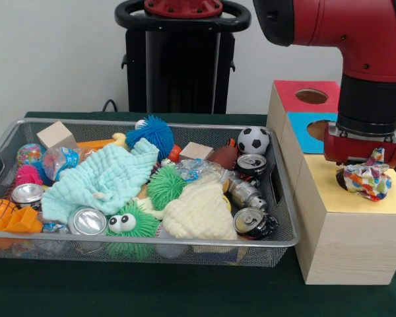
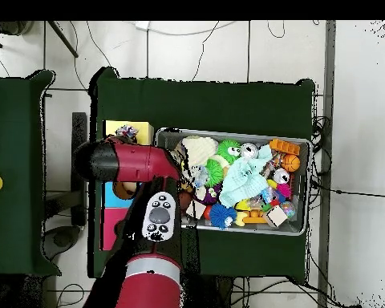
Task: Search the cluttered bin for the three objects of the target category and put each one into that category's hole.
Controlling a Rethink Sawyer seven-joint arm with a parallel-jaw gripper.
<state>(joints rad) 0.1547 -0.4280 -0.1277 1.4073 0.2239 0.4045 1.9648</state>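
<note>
- A crumpled, multicoloured wrapper [image 1: 367, 179] is seen on the yellow top [image 1: 330, 191] of the sorting box [image 1: 343, 244], at the dark hole there, directly under the gripper [image 1: 364, 158].
- Risk is judged: the wrapper is bulky and spread at the hole's rim, so it may bridge the opening and stay on the yellow top rather than fall through.
- A second risk is judged: light, crinkled material may cling to the jaws and be lifted away again when the arm [image 1: 356, 39] is raised.
- The jaws are hidden behind the red wrist housing and the wrapper; how far they are parted, and whether the wrapper is held or merely touched, cannot be told.
- The bin [image 1: 152, 246] is shown beside the box on the green bench [image 1: 119, 290], crowded with cans [image 1: 88, 221], a pale blue cloth [image 1: 102, 181], fuzzy balls [image 1: 166, 186] and a small football [image 1: 254, 140].
- From overhead, the wrapper [image 2: 127, 131] is seen on the yellow section, well apart from the bin [image 2: 300, 228].
</note>
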